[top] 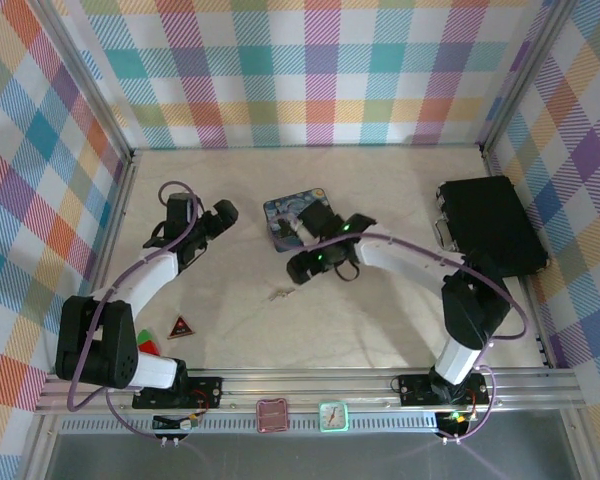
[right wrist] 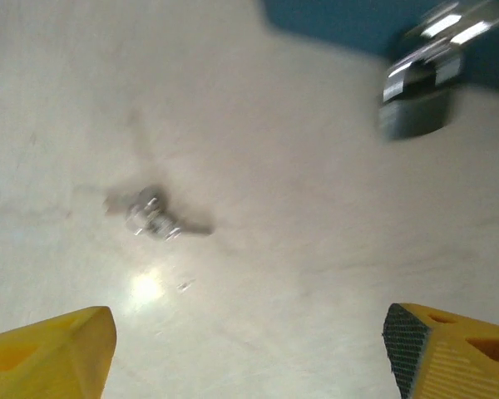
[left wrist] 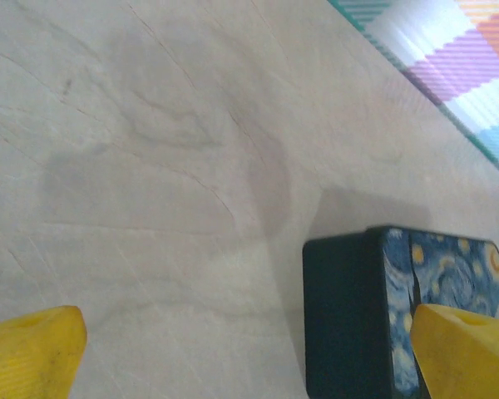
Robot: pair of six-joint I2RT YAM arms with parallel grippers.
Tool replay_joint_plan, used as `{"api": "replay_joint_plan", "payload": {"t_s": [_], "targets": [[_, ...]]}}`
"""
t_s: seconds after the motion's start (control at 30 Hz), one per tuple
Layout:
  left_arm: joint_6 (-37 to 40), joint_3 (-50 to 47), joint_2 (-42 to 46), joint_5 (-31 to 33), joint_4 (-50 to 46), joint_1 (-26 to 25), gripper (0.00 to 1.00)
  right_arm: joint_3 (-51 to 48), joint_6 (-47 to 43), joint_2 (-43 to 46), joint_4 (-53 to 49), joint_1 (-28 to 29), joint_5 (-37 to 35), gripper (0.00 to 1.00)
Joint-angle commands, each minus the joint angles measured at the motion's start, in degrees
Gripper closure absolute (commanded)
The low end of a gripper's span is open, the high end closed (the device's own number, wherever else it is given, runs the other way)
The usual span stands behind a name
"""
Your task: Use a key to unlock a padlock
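Pale tabletop under me, left gripper and right gripper both spread wide and empty, and I fear the thin key skidding off when pinched, further from the padlock.

Top camera high behind arms, facing down on tabletop, wrist cameras close above it, left sharing blue tin.
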State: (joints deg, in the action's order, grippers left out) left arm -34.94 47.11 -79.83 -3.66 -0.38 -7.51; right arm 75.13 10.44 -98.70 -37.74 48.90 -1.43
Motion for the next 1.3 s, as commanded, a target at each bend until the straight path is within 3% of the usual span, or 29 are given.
{"api": "replay_joint_plan", "payload": {"t_s": [0.0, 0.1, 0.2, 0.47, 0.63, 0.73, 1.1, 1.27], "targets": [[-3.3, 0.5, -1.8, -2.2, 2.7, 0.9, 0.00, 0.1, 6.3, -4.5, 3.7, 3.9, 0.3, 0.20], [-2.8, 0.4, -2.6, -2.7, 2.2, 1.4, 0.00, 4.2, 3.9, -9.8, 6.2, 6.7, 0.5, 0.39], [-2.2, 0.0, -2.0, -2.4, 1.0, 2.8, 0.00, 10.0, 0.5, -15.4, 5.6, 7.4, 0.2, 0.48], [-1.9, -0.7, 0.6, -1.9, 0.6, 4.7, 0.00, 12.5, -0.7, -21.1, 6.6, 7.4, 1.2, 0.50], [-2.5, -0.7, 0.3, -1.7, 0.8, 4.7, 0.00, 9.3, -0.5, -19.6, 5.8, 7.6, 1.5, 0.51], [-3.0, -1.1, 0.5, -0.6, 0.9, 4.7, 0.00, 5.9, -0.5, -17.5, 7.3, 7.9, 2.6, 0.60], [-3.6, -1.8, 1.2, -1.3, 0.8, 4.7, 0.00, 3.8, -0.7, -18.5, 3.8, 9.7, -6.0, 0.61], [-4.2, -2.2, 1.7, -1.5, 1.1, 4.7, 0.00, 4.4, 1.8, -20.5, 4.6, 9.8, -8.5, 0.79]]}}
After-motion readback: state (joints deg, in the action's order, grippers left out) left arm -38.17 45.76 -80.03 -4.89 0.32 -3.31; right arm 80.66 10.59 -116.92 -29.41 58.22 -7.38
